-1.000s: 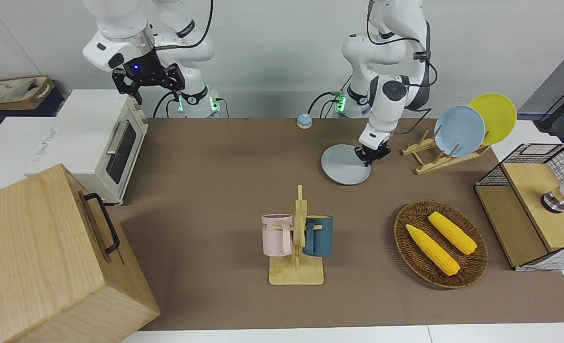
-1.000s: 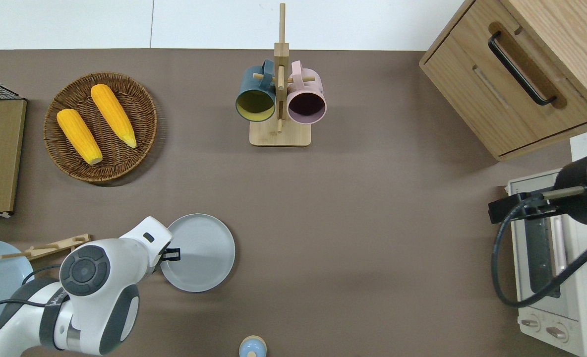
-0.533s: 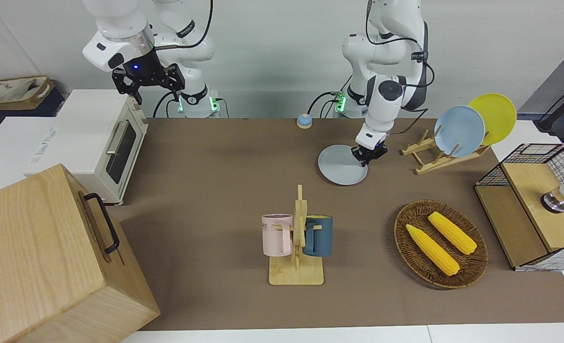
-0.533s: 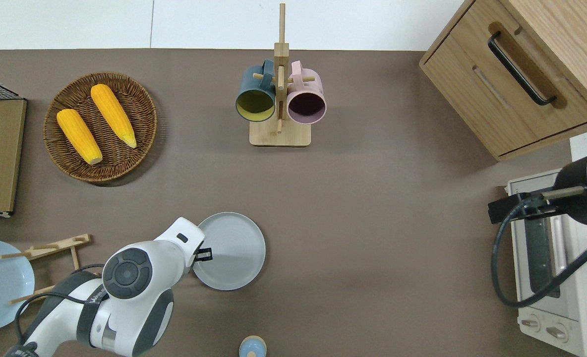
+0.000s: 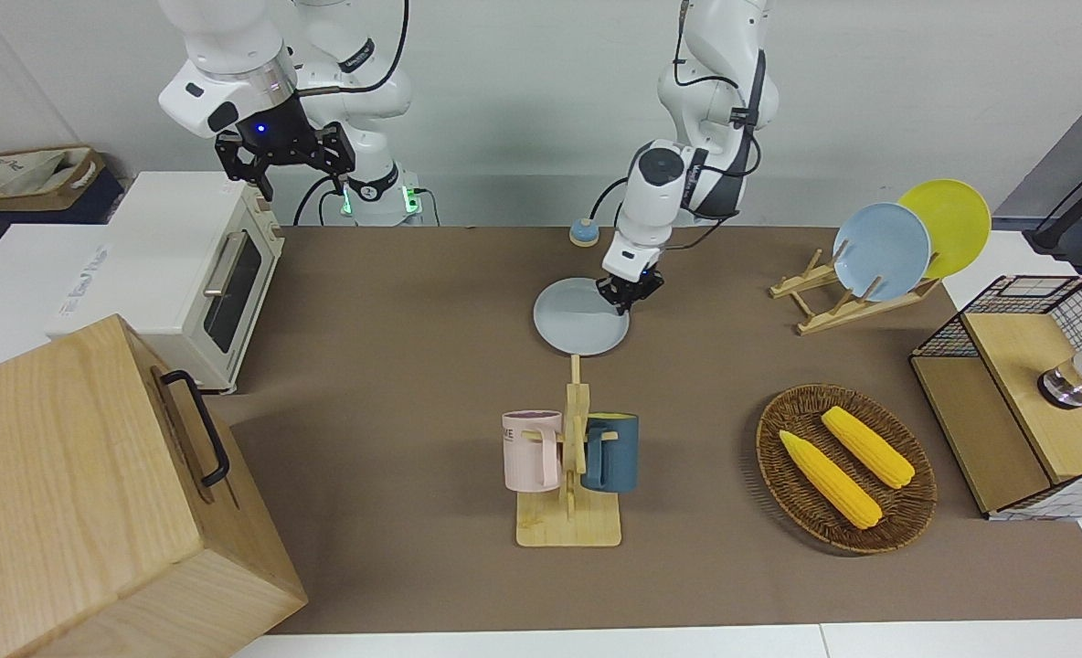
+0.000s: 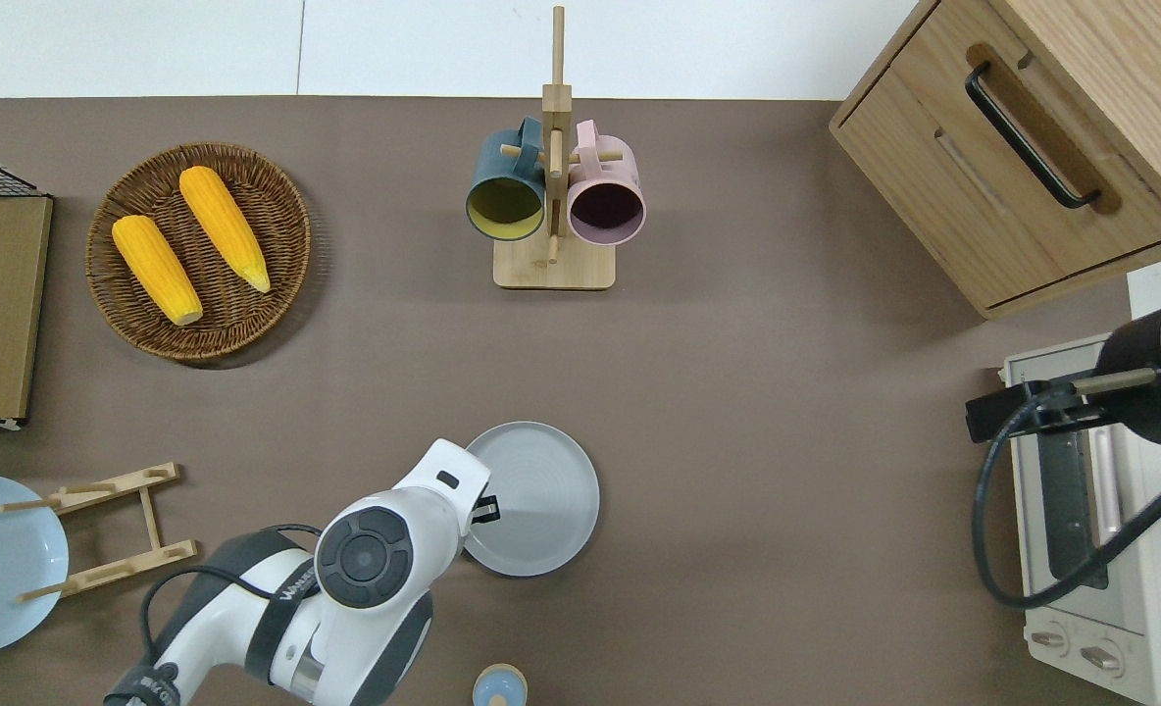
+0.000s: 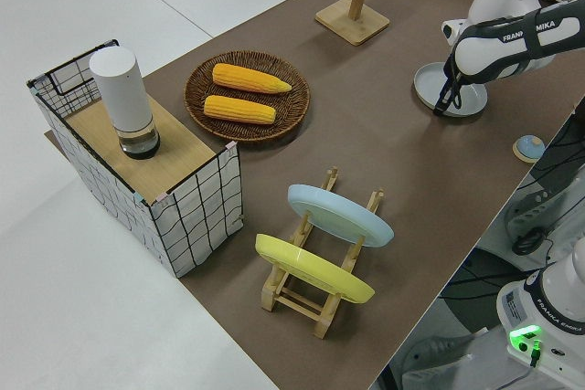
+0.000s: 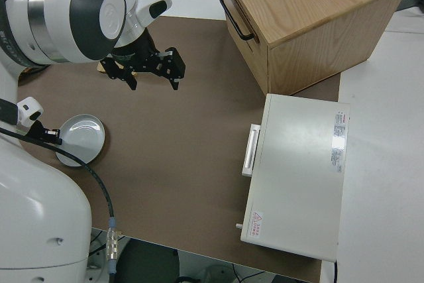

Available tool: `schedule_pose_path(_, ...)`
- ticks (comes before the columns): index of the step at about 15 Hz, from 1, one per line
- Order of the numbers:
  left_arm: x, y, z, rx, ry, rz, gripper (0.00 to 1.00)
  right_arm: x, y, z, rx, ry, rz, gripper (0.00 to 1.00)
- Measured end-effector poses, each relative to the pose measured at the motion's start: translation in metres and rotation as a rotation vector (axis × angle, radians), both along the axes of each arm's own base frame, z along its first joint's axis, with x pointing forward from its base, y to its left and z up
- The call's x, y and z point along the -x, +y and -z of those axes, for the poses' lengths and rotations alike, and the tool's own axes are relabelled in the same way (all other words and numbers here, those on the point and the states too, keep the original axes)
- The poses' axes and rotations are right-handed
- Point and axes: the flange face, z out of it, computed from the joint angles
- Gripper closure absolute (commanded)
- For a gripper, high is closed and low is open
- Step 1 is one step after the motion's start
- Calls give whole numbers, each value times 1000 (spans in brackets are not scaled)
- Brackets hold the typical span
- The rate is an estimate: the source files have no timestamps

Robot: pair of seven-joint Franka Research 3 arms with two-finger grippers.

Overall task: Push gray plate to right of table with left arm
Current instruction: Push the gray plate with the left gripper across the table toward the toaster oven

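Two corn cobs (image 5: pixel 845 466) in wicker basket (image 5: pixel 783 507), gray plate (image 6: pixel 541 490) seemingly empty

The gray plate (image 5: pixel 580 318) is looking smooth and a little shiny, and it is lying on the table (image 5: pixel 395 366), which is wearing a flat, dull brown mat. The corn basket (image 5: pixel 845 468) is showing rough woven straw, while the mug stand (image 5: pixel 570 512), the plate rack (image 5: pixel 833 306) and the big cabinet (image 5: pixel 84 503) are showing pale wood with grain. The left arm (image 5: pixel 687 174) is shining like hard white plastic, and the toaster oven (image 5: pixel 175 265) is looking like smooth cream-painted metal with a dark glass door.
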Motion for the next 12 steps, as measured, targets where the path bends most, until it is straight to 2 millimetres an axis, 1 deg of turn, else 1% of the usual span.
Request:
schedule_pose_path(8, 12, -90, 0, 42, -3, -93, 1000, 0, 0, 0, 0, 0, 0, 17)
schedule_pose_path(12, 14, -129, 0, 69, 3, -124, 1000, 0, 0, 0, 0, 0, 0, 17)
